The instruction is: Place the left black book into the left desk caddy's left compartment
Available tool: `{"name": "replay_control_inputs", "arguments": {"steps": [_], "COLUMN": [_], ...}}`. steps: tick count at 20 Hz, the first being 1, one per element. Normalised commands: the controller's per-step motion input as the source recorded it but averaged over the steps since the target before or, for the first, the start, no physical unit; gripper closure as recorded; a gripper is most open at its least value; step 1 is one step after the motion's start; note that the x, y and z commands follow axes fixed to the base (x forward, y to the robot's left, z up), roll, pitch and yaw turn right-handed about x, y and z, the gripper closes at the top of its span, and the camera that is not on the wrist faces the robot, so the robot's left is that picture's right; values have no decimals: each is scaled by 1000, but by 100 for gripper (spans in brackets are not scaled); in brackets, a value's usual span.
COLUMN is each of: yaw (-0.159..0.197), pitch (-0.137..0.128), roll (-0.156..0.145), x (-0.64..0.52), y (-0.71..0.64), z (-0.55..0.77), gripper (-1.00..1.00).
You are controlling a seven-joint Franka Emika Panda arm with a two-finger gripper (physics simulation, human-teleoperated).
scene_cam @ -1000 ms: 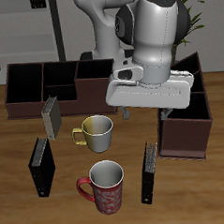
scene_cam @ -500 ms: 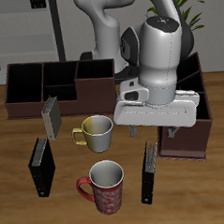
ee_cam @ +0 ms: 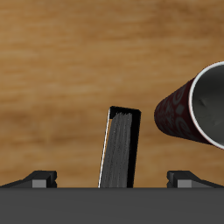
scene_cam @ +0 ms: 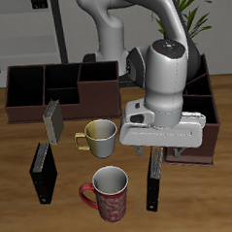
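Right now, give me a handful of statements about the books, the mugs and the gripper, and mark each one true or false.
1. The gripper hangs above the left black book. True.
2. The gripper is shut on that book. False: in the wrist view its fingertips stand apart on either side of the book, not touching it.
3. The left black book stands upright on the table. True.
4. The red patterned mug lies on its side. False: it stands upright, its mouth open upward.
5. The other black book is inside a desk caddy. False: it stands on the table, near the front edge.
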Motion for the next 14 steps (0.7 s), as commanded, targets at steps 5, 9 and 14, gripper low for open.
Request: {"name": "replay_control_inputs", "arguments": {"steps": [5,9,14], "yaw": [-22,0,-1], "pitch": [21,30,39], "roll": [-5,0,-17], "x": [-14,-9,21], "y": [-24,-60,-128], "z": [-245,-229,-314], "gripper": [-100,-100,-100]}}
